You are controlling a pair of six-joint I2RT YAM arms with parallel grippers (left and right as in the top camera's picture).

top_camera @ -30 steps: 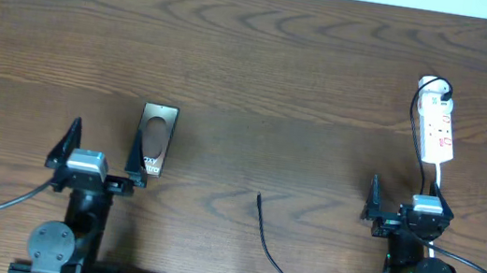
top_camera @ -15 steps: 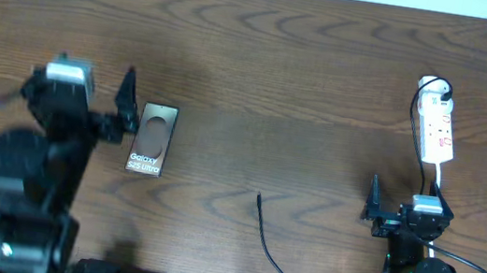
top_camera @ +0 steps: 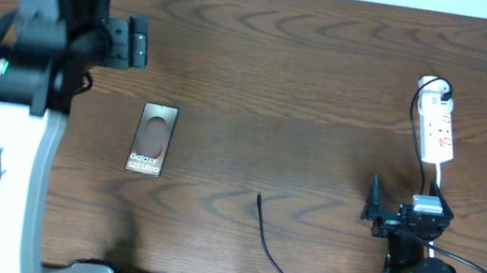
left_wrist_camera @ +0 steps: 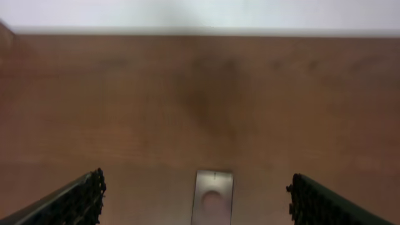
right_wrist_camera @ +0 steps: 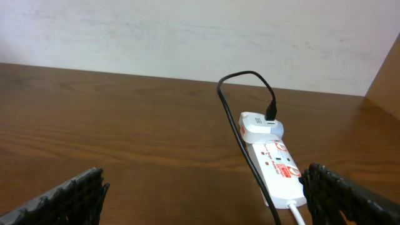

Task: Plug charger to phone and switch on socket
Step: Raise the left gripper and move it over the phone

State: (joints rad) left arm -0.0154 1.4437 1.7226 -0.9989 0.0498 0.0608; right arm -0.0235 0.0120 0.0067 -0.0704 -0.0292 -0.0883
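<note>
The phone [top_camera: 151,138] lies flat on the wooden table at left centre, lettering at its near end; it also shows in the left wrist view [left_wrist_camera: 213,197], straight below and between my fingers. My left gripper [top_camera: 133,42] is open and empty, raised high above the far left, well clear of the phone; in its own view [left_wrist_camera: 196,180] the jaws are wide apart. The charger cable [top_camera: 266,238] lies near the front centre, its tip [top_camera: 259,196] pointing away. The socket [top_camera: 438,129] lies at right, also in the right wrist view [right_wrist_camera: 275,161]. My right gripper [top_camera: 402,206] [right_wrist_camera: 203,178] is open, empty and low, near the front edge.
A white adapter [right_wrist_camera: 259,128] with a black cable [right_wrist_camera: 240,134] is plugged into the socket's far end. The socket's white cord [right_wrist_camera: 299,215] runs toward my right arm. A pale wall lies beyond the table's far edge [right_wrist_camera: 187,78].
My left arm has risen and swung from beside the phone toward the far left, leaving the phone uncovered. The phone, cable, socket and right arm have not moved.
</note>
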